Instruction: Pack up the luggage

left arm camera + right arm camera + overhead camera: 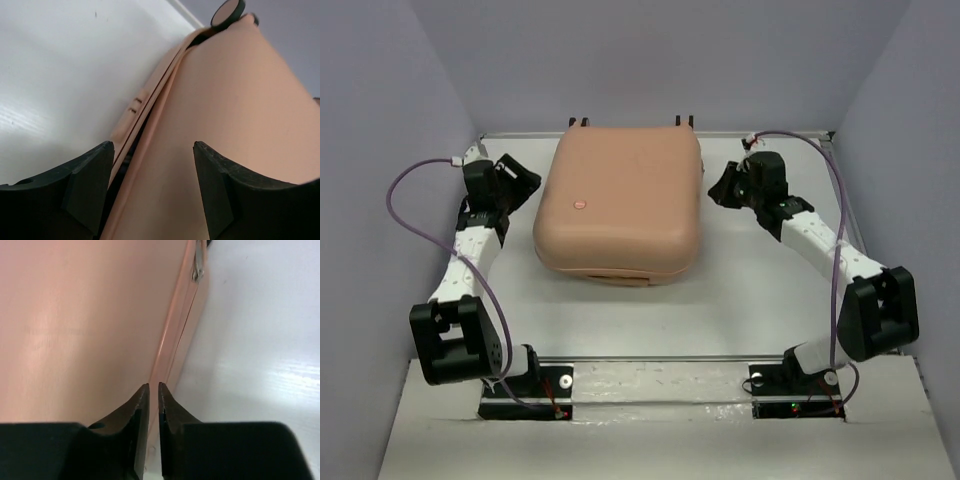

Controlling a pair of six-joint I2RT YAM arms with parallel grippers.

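**Both arms flank the luggage at its seam**

The luggage (pixel 620 205) lies flat at the far middle of the table (pixel 740 310), lid down on its base and wheels (pixel 682 120) pointing at the back wall. We read this as a late stage of packing. Nothing lies loose around the case, and what is left seems to be closing it properly.

The left gripper (pixel 152 147) sits at the case's left flank, released, with its fingers (pixel 90 185) spread wide on either side of the seam (pixel 150 105). There the two shells do not quite meet, and a dark strip of lining shows in the gap. We judge that this is why the jaws stand open: a wide stance could take both shells at once and press them together.

The right gripper (pixel 154 386) sits at the opposite flank, nearly clenched. Only a thin slit is left between its fingers, and it grasps nothing. Its tip points along the right-hand seam (pixel 172 325), which looks tighter. A small metal piece (pixel 199 265), perhaps a zip pull, sits farther along it, though we cannot tell for sure.

Room is uneven. Behind the case the wheels reach almost to the table's far edge, so pushing it back offers little. In front, bare table runs to the arm bases. The left flank has only a narrow lane of white surface beside the rounded shell, where fingers may slide off.
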